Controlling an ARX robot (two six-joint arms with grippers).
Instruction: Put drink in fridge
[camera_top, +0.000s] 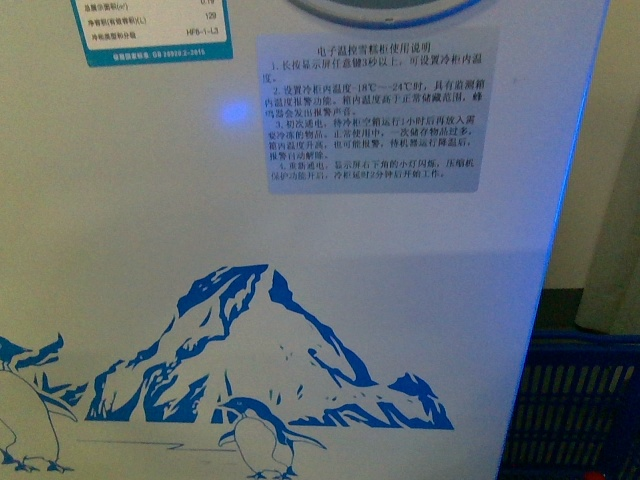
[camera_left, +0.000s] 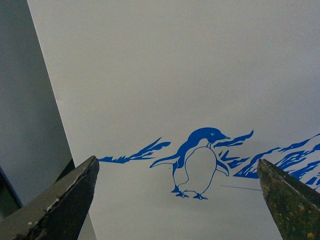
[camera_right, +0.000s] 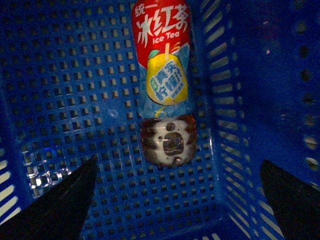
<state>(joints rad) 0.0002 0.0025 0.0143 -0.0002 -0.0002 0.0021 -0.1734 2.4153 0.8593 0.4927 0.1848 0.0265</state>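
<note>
The drink (camera_right: 163, 85), a small plastic bottle with a red label in white writing and a yellow lemon picture, lies on the floor of a blue mesh basket (camera_right: 70, 100); its cap is out of view. My right gripper (camera_right: 177, 200) is open above the basket, jaws wide apart, the bottle's base just beyond them. The fridge (camera_top: 300, 260), white with a blue penguin-and-mountain picture, fills the front view and shows in the left wrist view (camera_left: 200, 75). My left gripper (camera_left: 177, 200) is open and empty, facing the fridge's front.
The blue mesh basket (camera_top: 580, 410) stands on the floor right of the fridge. A white instruction sticker (camera_top: 375, 110) and a label (camera_top: 150, 30) are on the fridge front. A grey surface (camera_left: 25, 100) stands beside the fridge.
</note>
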